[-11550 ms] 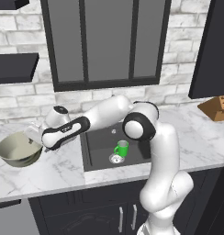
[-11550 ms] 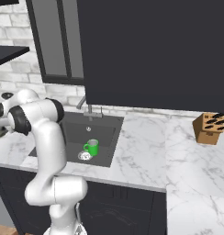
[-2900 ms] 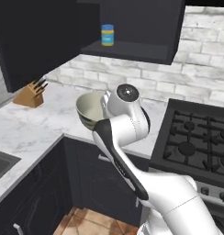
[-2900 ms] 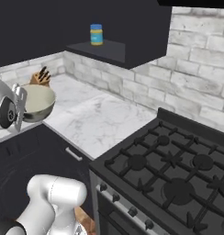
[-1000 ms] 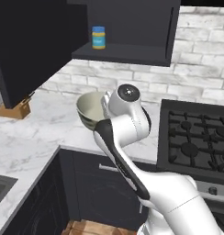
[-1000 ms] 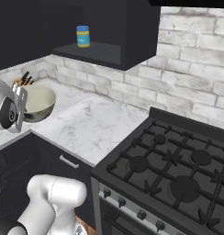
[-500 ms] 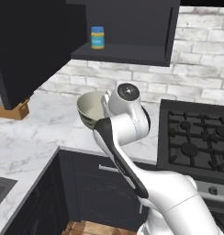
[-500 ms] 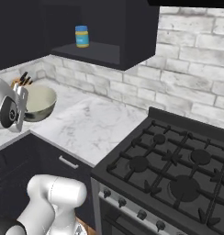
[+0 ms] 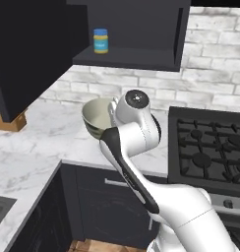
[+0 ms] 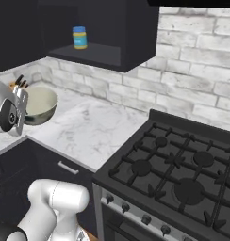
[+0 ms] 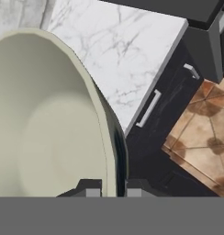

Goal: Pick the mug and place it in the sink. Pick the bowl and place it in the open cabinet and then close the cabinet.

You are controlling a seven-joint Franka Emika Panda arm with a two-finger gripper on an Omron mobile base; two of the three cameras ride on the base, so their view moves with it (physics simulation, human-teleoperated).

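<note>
Jaws: closed on the rim of the bowl (image 11: 49, 119), one finger inside the rim and one outside.
Gripper (image 11: 113, 192): it holds the bowl in the air above the marble counter (image 9: 41, 140), with the bowl tilted.
Bowl: in the left base view it is just left of the arm's wrist, below the open cabinet (image 9: 136, 29) and apart from its shelf.
Cabinet: a small jar (image 9: 100, 41) with a blue lid stands on the shelf; the door (image 9: 28, 49) is swung open to the left.
Stove (image 10: 178, 174): it stands to the right of the counter.
</note>
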